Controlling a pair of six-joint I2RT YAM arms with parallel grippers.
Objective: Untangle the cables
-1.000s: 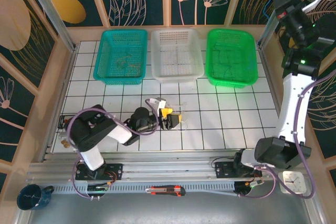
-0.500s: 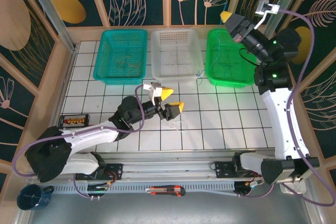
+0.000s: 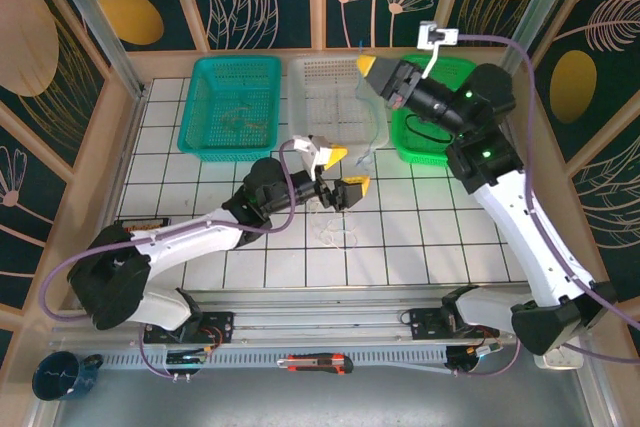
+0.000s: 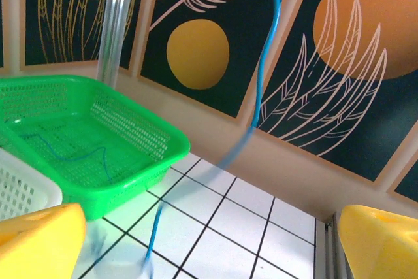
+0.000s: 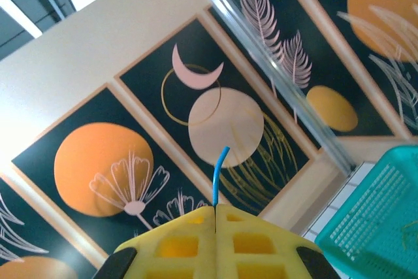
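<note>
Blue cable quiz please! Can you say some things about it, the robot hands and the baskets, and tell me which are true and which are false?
1. The right gripper is pinched shut on the blue cable. True.
2. The left gripper is squeezing the blue cable. False: its jaws stand wide open, and the cable hangs loose in front of it.
3. Three baskets stand in a row at the far side of the table: a teal basket, a white basket and a green basket. True.
4. The green basket is the middle one. False: the white basket is in the middle, and the green basket is on the right.
</note>
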